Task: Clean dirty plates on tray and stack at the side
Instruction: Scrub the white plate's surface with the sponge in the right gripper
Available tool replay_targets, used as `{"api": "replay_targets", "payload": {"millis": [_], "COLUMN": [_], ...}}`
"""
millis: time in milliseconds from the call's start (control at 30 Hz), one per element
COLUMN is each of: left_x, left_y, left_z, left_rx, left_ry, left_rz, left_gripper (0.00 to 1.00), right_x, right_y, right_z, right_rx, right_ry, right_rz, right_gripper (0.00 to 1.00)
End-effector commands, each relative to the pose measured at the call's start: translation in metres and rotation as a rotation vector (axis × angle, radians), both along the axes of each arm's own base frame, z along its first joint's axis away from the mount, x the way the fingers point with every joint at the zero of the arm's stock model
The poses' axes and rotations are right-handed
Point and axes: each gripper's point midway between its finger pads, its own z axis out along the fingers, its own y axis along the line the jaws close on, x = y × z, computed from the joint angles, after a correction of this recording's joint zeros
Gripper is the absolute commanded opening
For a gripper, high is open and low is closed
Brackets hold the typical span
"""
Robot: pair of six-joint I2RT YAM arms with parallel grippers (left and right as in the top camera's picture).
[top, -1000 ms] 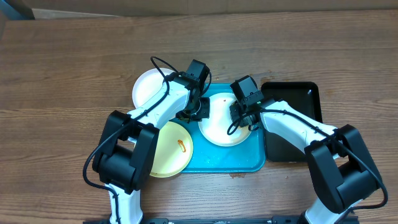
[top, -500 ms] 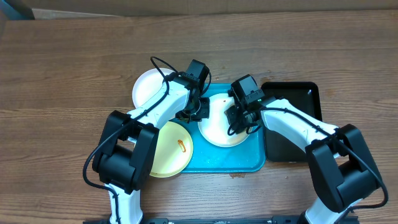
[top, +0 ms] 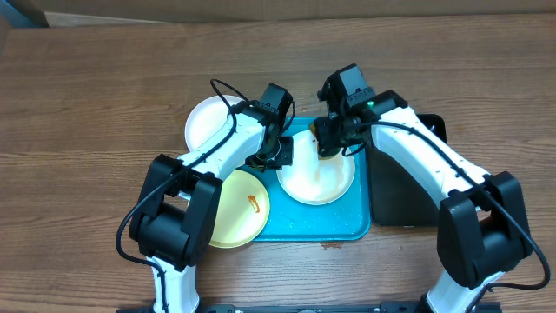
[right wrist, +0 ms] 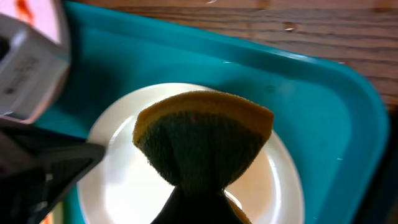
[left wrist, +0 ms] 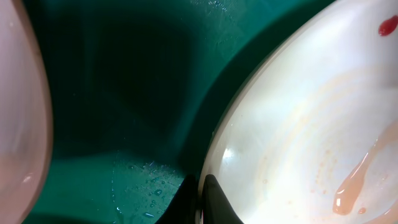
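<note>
- overhead: the large turquoise rectangular plastic tray (top: 347, 228) lies on the brown wooden table (top: 87, 87). a round white smeared plate (top: 317, 184) sits toward the tray's far edge. the left gripper (top: 278, 156) is pressed together on this plate's left rim. the right gripper (top: 333, 139) hangs over its far rim, and its load is hard to make out from here. a pale yellow round plate (top: 236, 213) overhangs the tray's left edge. a second white round plate (top: 204, 122) rests on the table off the tray's far-left corner. the two wrists are near each other, so a wide scrub stroke could knock them together.
- left wrist: the fingers (left wrist: 217, 205) nip only the very rim. a red spot (left wrist: 387, 26) and an orange smear (left wrist: 351, 186) mark the plate. droplets lie on the tray floor, so hard scrubbing may slide the plate out of that thin hold.
- right wrist: the jaws pinch a yellow sponge with a dark green scouring face (right wrist: 202, 134), squeezed narrow, above the plate. it could twist loose under pressure or miss the smears.
</note>
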Motion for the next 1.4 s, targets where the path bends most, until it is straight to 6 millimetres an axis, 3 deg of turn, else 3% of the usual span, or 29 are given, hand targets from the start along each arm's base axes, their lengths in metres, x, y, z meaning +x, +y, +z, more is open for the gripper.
{"api": "replay_targets", "payload": {"millis": [0, 600, 800, 1367], "left_x": [0.006, 0.006, 0.006, 0.007], "left_y": [0.000, 0.000, 0.000, 0.000], "left_z": [0.001, 0.001, 0.001, 0.001], "left_rx": [0.002, 0.002, 0.002, 0.002], "left_ry": [-0.012, -0.012, -0.012, -0.013], "left_rz": [0.004, 0.003, 0.003, 0.003], "left_gripper": [0.04, 0.04, 0.04, 0.04], "right_x": [0.007, 0.016, 0.011, 0.013], "right_y": [-0.012, -0.002, -0.004, 0.008], "right_z": [0.003, -0.058, -0.089, -0.085], "right_rx": [-0.065, -0.072, -0.091, -0.052], "right_ry": [-0.040, -0.068, -0.007, -0.042], "right_rz": [-0.020, 0.103, 0.108, 0.205], "right_gripper": [0.04, 0.04, 0.04, 0.04]}}
